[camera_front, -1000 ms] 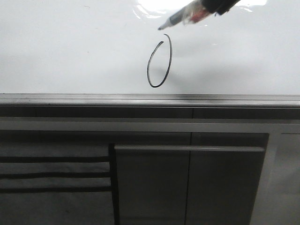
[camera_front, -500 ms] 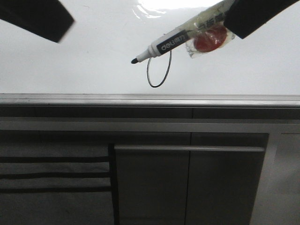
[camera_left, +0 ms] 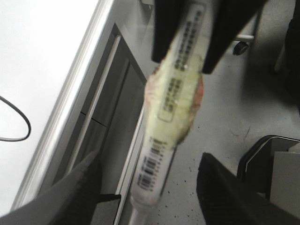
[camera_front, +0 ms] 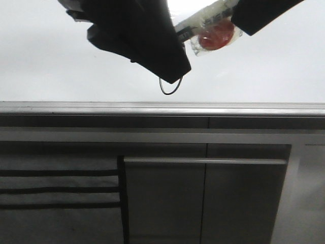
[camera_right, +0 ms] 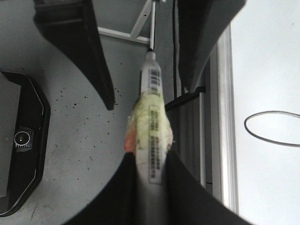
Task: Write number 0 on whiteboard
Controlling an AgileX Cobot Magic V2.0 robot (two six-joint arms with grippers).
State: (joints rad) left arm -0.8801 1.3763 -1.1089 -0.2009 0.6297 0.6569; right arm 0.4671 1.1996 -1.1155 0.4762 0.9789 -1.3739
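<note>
The number 0 is drawn on the whiteboard; in the front view only its bottom curve shows below my left gripper. It also shows in the left wrist view and in the right wrist view. My right gripper is shut on a white marker with a red lump taped to it, held off the board. My left gripper is open, its fingers on either side of the marker's tip end, apart from it.
A grey metal rail edges the board, with dark grey cabinet panels below. A black device lies on the speckled floor. A caster wheel and a black-framed box stand nearby.
My left gripper has come in from the upper left and now straddles the marker's tip, hiding most of the 0. The marker has shifted slightly up and to the left.
</note>
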